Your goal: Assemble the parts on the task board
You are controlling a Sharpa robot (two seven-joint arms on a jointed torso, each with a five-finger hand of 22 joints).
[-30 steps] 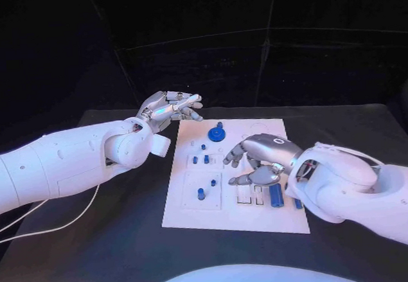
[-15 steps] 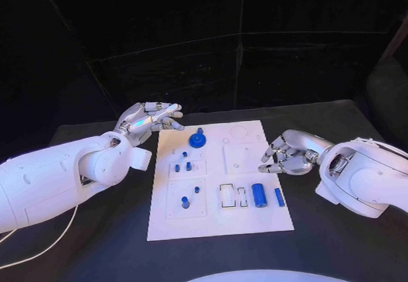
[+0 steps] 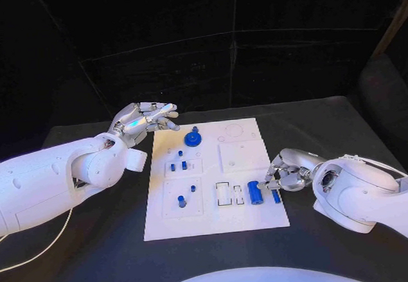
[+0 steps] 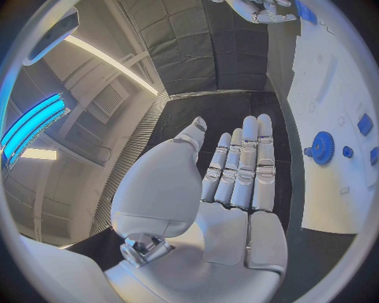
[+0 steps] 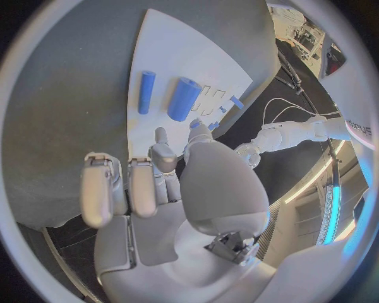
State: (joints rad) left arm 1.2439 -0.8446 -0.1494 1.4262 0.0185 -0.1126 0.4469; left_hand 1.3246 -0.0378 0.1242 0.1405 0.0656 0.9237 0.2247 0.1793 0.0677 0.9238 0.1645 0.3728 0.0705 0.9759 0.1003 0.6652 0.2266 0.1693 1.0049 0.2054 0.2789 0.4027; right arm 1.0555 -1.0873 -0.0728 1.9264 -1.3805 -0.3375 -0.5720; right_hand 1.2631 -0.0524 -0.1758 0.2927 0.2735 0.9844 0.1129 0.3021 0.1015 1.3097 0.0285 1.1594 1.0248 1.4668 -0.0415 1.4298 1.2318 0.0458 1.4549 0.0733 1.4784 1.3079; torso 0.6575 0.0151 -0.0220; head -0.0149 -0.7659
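The white task board (image 3: 225,154) lies in the middle of the table. On it sit a blue gear (image 3: 193,139), several small blue pegs (image 3: 178,164), a thick blue cylinder (image 3: 255,192) and a thin blue rod (image 3: 275,195). My left hand (image 3: 147,118) hovers off the board's far left corner, fingers straight, palm bare (image 4: 237,183). My right hand (image 3: 285,171) is at the board's right edge, just beside the thin rod, fingers bent and nearly closed, holding nothing (image 5: 158,183). The right wrist view shows the thick cylinder (image 5: 184,99) and thin rod (image 5: 146,91) lying ahead of the fingertips.
Dark table (image 3: 99,250) surrounds the board on all sides. A black curtain (image 3: 255,67) closes the back. A white cable (image 3: 34,254) trails on the table under my left arm. Empty white slots (image 3: 230,194) sit left of the thick cylinder.
The camera has shifted. My right hand has moved from above the board's middle out to its right edge beside the blue rod. My left hand has stayed near the far left corner.
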